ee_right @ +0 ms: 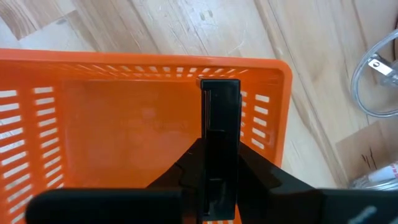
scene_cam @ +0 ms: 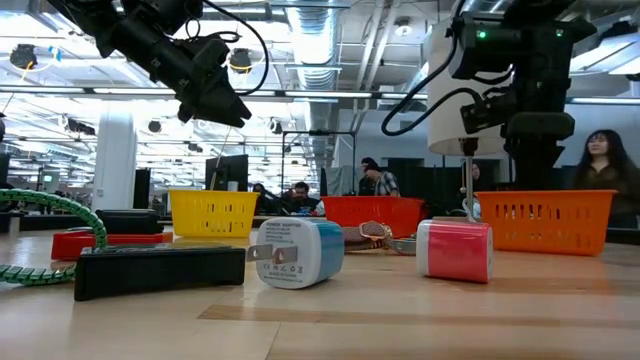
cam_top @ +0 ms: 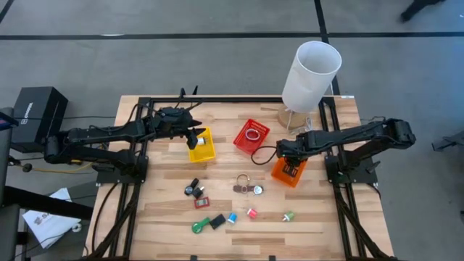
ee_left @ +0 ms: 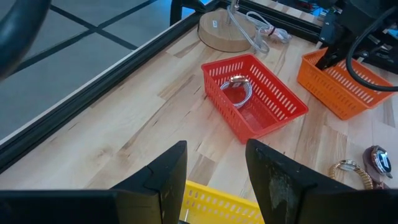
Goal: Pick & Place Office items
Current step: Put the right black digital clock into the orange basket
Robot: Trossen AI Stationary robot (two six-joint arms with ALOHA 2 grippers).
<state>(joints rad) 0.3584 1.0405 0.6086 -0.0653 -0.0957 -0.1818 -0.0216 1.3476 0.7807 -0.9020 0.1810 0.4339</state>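
yellow bin (cam_top: 201, 144): centre-left of the high view; a small white item in it visible beside the left gripper.
red bin (cam_top: 251, 135): centre, just right of the yellow one; holds a silver wristwatch.
orange bin (cam_top: 288, 171): right of centre; the right wrist view shows its floor bare apart from the held piece.
left gripper (ee_left: 214, 174): over the yellow bin's rim, fingers spread apart, nothing between them.
right gripper (ee_right: 219, 163): above the orange bin, fingers pinching a black bar (ee_right: 220, 130).
black bar: long axis in line with the fingers, free end pointing down into the bin.
office items (cam_top: 225, 203): scattered lower centre of the high view, below the bins.
black block (scene_cam: 158, 270): low view lower left, lying flat, long axis left-right.
white-blue charger (scene_cam: 296, 252): low view centre, prongs pointing left.
white cylinder (cam_top: 310, 76): upper right, behind the bins.
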